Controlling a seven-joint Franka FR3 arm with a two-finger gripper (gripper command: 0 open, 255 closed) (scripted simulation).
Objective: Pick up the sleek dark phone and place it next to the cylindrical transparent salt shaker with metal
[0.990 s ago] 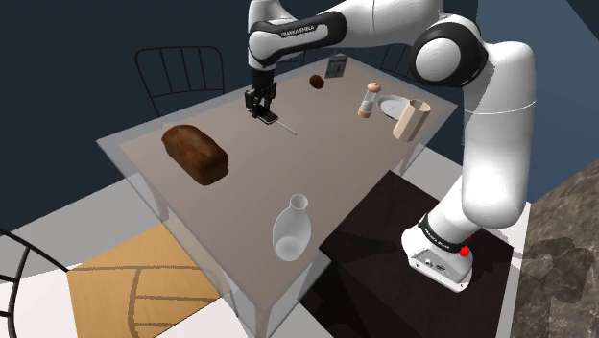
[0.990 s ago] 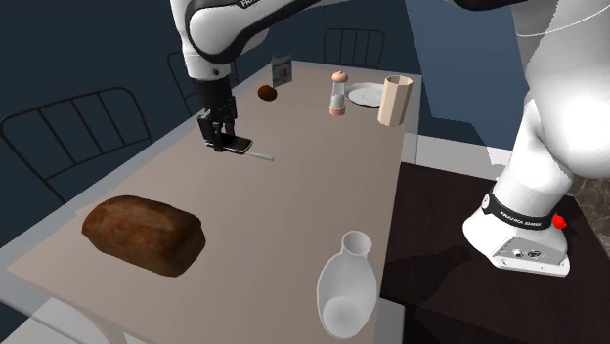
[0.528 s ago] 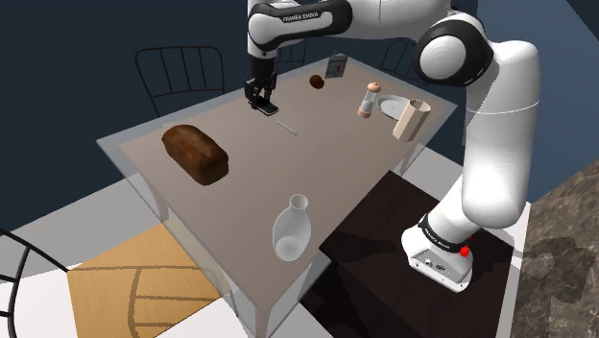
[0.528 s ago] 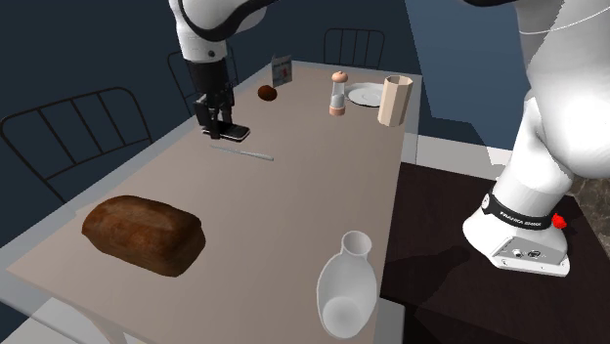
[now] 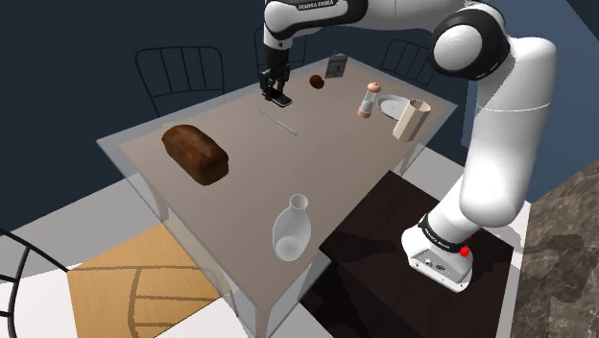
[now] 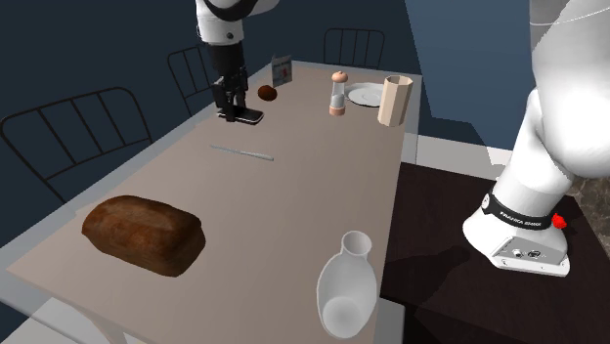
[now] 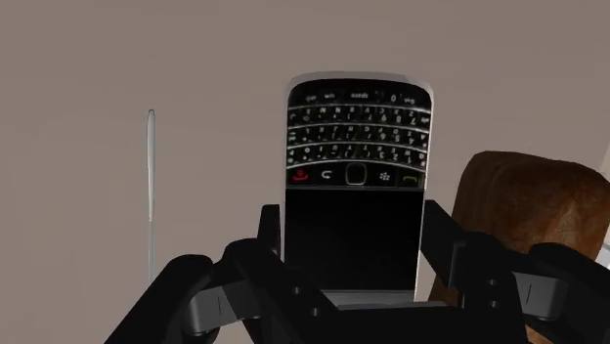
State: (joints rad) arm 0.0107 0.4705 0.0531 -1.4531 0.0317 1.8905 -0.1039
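My gripper (image 5: 277, 95) is shut on the dark phone (image 5: 281, 100) and holds it a little above the brown table (image 5: 317, 163), towards the far side. In the wrist view both black fingers clasp the long edges of the phone (image 7: 357, 186), whose keypad and dark screen face the camera. From the second exterior view the phone (image 6: 245, 115) hangs level under the gripper (image 6: 233, 105). The salt shaker (image 5: 367, 99), clear with a metal top, stands upright further along the far side, to the shoulder view's right, well apart from the phone (image 6: 338, 93).
A thin knife (image 5: 276, 122) lies just short of the gripper. A small brown ball (image 5: 315, 82) and a card (image 5: 336, 65) sit between phone and shaker. A plate (image 5: 392, 108) and beige cup (image 5: 413, 120) stand beyond the shaker. A bread loaf (image 5: 195, 152) and white vase (image 5: 292, 229) stand nearer.
The gripper has lifted the phone from beside the knife and carried it towards the table's far end, to the shoulder view's right. The knife stays on the table.
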